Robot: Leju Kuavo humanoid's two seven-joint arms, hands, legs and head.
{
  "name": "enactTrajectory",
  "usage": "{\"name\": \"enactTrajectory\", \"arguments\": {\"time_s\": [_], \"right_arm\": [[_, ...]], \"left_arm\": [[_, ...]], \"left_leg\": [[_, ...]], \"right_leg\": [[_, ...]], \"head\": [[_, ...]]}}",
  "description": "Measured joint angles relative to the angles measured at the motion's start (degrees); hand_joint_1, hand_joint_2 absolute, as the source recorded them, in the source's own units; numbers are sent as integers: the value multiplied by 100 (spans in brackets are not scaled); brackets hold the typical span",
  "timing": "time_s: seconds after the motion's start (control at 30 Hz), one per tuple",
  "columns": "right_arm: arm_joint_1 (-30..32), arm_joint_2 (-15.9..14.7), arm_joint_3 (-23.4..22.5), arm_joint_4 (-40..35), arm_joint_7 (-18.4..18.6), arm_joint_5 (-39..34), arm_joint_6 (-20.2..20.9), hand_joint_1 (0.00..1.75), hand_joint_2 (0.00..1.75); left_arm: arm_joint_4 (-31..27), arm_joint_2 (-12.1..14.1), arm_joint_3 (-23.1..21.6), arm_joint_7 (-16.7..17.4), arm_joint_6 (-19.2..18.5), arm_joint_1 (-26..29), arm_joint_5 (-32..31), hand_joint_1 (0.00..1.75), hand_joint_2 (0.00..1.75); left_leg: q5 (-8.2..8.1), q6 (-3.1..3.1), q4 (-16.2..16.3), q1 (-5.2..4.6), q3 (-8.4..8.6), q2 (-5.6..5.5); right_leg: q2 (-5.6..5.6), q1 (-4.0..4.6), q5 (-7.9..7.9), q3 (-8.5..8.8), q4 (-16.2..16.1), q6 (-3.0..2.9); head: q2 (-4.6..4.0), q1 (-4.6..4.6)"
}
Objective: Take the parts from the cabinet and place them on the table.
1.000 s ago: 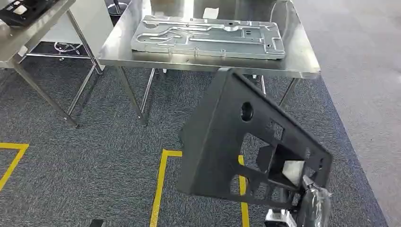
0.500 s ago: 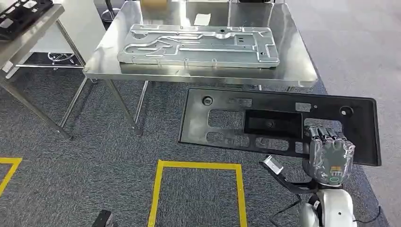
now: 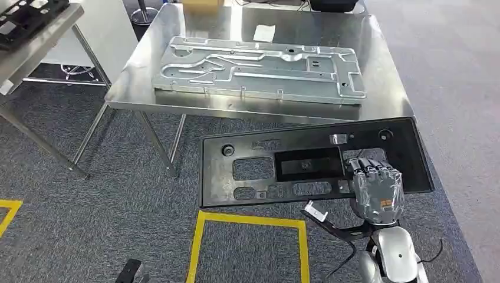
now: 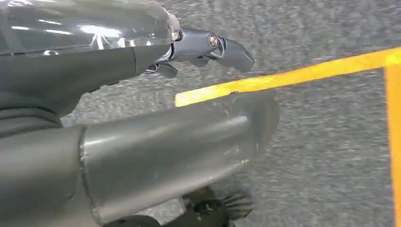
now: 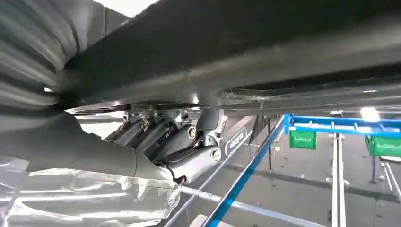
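My right hand (image 3: 377,188) grips a long black plastic panel (image 3: 265,168) with several cutouts, holding it near its right end. The panel lies flat and level in the air, just in front of the near edge of the steel table (image 3: 247,112). In the right wrist view the panel (image 5: 236,52) runs across above my fingers (image 5: 184,142), which curl up against its underside. A large silver stamped metal plate (image 3: 259,68) rests on the tabletop. My left hand (image 4: 189,47) hangs over the carpet and holds nothing, fingers loosely extended.
A second steel table (image 3: 35,41) at the far left carries black parts (image 3: 23,15). Yellow tape (image 3: 247,221) marks a square on the grey carpet below the panel. A sheet of paper (image 3: 263,32) and a cardboard box (image 3: 200,5) sit at the table's far side.
The black panel has swung from steeply tilted to flat and level, and has drifted left toward the table's edge. The camera view has shifted a little too.
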Motion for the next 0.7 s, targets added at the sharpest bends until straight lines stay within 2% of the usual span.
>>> {"name": "enactTrajectory", "arguments": {"time_s": [0.03,0.07,0.1,0.17,0.2,0.23,0.27,0.3,0.33,0.37,0.4,0.43,0.47,0.5,0.53,0.57,0.6,0.63,0.67,0.7], "right_arm": [[-1,-7,4,24,7,0,4,175,175],[-13,-11,24,44,6,0,11,175,175],[-17,-13,50,44,13,0,11,175,175],[-44,-31,83,46,35,0,20,175,175],[-50,-33,138,53,92,0,44,175,175],[-86,-35,225,72,150,0,74,175,175],[-120,-35,323,100,207,0,74,175,175],[-143,-44,449,155,282,0,70,175,175],[-147,-53,560,199,350,0,70,175,175],[-146,-68,674,236,407,0,70,175,175],[-147,-77,794,273,461,0,68,175,175],[-147,-77,912,313,498,0,66,175,175],[-149,-77,1034,354,540,0,63,175,175],[-150,-74,1155,398,546,0,55,175,175],[-165,-74,1268,464,546,0,39,175,175],[-165,-66,1357,507,531,0,17,175,175],[-152,-59,1421,534,509,0,15,175,175],[-142,-40,1504,568,470,0,11,175,175],[-148,-29,1547,586,451,0,7,175,175],[-146,-20,1578,614,435,-4,0,175,175]], "left_arm": [[2,-2,0,7,0,-5,-2,0,0],[2,-4,0,6,0,-17,-4,0,0],[2,-2,0,11,0,-18,-4,0,0],[2,0,-2,18,-2,-36,-4,0,0],[2,-2,-2,28,-7,-44,-9,0,0],[2,-2,-2,41,-7,-62,-11,0,0],[2,-2,-2,40,-9,-70,-39,0,0],[2,-2,-2,37,-9,-67,-77,0,0],[2,-2,-2,37,-9,-63,-123,0,0],[2,-2,-2,39,-11,-62,-140,0,0],[2,-2,-2,44,-13,-64,-166,0,0],[2,-2,-2,50,-13,-67,-201,0,0],[2,0,-2,55,-9,-68,-247,0,0],[2,0,2,57,-9,-63,-249,0,0],[2,4,7,59,-9,-47,-254,0,0],[4,-2,4,68,-11,-66,-267,0,0],[2,-4,4,74,-9,-65,-278,0,0],[2,-4,4,74,-9,-68,-297,0,0],[2,-4,4,74,-9,-78,-299,0,0],[2,-26,4,72,-9,-81,-308,0,0]], "left_leg": [[-74,-39,51,-16,138,-18],[-128,-96,0,-21,114,-20],[-144,-130,-48,-14,192,-17],[-63,-203,108,-22,218,-16],[-30,-218,383,2,124,20],[-45,-237,751,4,-86,42],[-156,-243,1140,9,-360,49],[-386,-257,1495,9,-655,54],[-607,-251,1692,9,-882,56],[-676,-250,1706,9,-1021,59],[-610,-244,1553,9,-1073,66],[-362,-232,1222,8,-1043,70],[17,-205,813,4,-969,71],[492,-168,385,-8,-897,81],[715,-150,265,-51,-942,83],[576,-138,220,-69,-901,94],[646,-100,221,-85,-871,93],[625,-65,169,-69,-859,80],[615,-29,144,-50,-766,69],[607,-3,88,-31,-681,68]], "right_leg": [[-4,45,46,-19,-35,-49],[-1,67,-37,24,-17,-117],[13,79,-18,46,-30,-168],[23,41,-76,215,-114,-263],[15,39,-123,317,-162,-312],[16,40,-168,376,-173,-356],[22,42,-222,421,-173,-372],[31,47,-287,485,-173,-382],[40,53,-352,553,-173,-385],[44,59,-414,624,-172,-384],[46,66,-478,709,-172,-382],[47,72,-551,813,-172,-375],[42,81,-626,917,-172,-365],[38,82,-699,981,-178,-351],[41,95,-765,1061,-143,-321],[65,95,-798,1033,-173,-276],[65,84,-831,1052,-218,-226],[62,91,-782,1088,-140,-195],[59,99,-781,1126,-135,-172],[45,79,-791,1081,27,-147]], "head": [[0,-7],[0,18],[0,20],[0,9],[0,20],[0,-15],[0,-6],[0,-13],[0,-11],[0,-11],[0,-13],[0,-11],[0,-11],[0,-11],[0,18],[0,5],[0,9],[0,11],[0,9],[0,13]]}}
